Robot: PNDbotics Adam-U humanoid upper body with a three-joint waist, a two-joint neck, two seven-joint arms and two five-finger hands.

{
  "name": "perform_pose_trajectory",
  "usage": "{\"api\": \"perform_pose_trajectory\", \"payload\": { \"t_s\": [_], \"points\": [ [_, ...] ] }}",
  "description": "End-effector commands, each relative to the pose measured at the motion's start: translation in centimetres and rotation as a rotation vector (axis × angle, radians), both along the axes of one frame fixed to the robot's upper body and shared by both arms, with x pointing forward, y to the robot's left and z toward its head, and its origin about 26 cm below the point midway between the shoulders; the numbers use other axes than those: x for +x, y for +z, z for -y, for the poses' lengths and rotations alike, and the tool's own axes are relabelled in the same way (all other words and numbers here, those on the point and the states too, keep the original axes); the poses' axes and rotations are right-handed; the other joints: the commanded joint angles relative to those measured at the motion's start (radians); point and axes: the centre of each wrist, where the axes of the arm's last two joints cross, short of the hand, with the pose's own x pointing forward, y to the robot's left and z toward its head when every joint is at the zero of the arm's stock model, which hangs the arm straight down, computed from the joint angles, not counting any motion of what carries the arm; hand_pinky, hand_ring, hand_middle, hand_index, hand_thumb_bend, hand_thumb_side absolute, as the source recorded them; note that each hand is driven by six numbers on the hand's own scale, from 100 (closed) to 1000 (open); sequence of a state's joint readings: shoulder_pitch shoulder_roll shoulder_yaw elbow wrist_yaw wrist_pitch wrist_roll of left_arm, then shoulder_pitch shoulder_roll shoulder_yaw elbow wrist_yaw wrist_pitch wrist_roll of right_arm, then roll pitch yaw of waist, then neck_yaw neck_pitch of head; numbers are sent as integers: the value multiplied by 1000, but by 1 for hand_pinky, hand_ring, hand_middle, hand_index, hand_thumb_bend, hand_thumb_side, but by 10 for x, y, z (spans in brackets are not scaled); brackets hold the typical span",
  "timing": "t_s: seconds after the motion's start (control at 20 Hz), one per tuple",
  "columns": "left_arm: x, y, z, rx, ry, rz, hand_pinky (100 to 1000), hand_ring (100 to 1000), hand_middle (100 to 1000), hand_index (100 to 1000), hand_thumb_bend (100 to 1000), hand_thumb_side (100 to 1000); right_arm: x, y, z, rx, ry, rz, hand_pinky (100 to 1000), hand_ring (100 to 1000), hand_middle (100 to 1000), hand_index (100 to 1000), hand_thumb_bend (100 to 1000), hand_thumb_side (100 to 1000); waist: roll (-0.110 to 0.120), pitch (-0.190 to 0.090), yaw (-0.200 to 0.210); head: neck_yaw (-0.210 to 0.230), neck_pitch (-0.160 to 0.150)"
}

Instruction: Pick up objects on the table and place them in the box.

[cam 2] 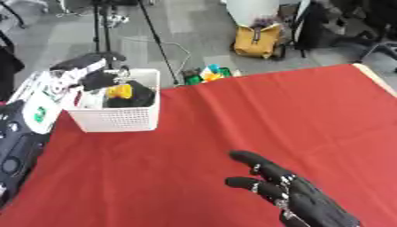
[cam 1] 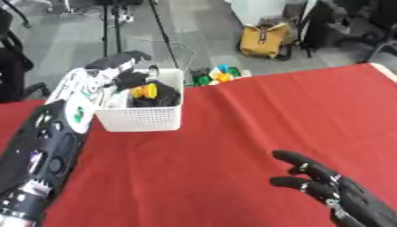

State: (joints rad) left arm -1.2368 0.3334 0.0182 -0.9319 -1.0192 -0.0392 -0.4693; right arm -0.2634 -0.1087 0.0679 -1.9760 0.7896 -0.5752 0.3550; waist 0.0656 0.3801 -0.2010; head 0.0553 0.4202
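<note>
Right hand (cam 1: 341, 193) idles open at lower right while left hand (cam 1: 116, 64), fingers hidden so can't tell its grip, is over the white basket (cam 1: 143, 119) upper left, looks like drop-off, next it needs to pull clear.

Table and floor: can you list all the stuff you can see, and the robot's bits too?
Tablecloth: one, red, covering the table.
Basket: one, white, near the table's far left edge.
Yellow object: one, inside the basket beside something black.
Colourful toys: a small pile, green, yellow and blue, just past the table's far edge.
Bag: one, yellow, on the grey floor behind.
Tripod legs: black, on the floor at the back.
Left robot hand: one, black and white, over the basket.
Right robot hand: one, black, open, lower right.
</note>
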Motion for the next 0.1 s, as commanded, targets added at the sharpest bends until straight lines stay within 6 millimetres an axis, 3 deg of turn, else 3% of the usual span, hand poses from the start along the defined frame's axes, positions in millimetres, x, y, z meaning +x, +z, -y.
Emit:
{"api": "perform_pose_trajectory", "payload": {
  "t_s": [0.05,0.1],
  "points": [
    [-21,33,1,85,-54,103,1000,1000,1000,1000,100,961,-3,7,3,15,2,27,770,1000,1000,875,402,1000,-8,-32,7,-11,7],
    [-32,39,5,126,-89,127,1000,1000,1000,1000,100,949,-3,7,4,20,-1,27,769,1000,1000,875,402,1000,-9,-34,10,-14,9]
  ]
}}
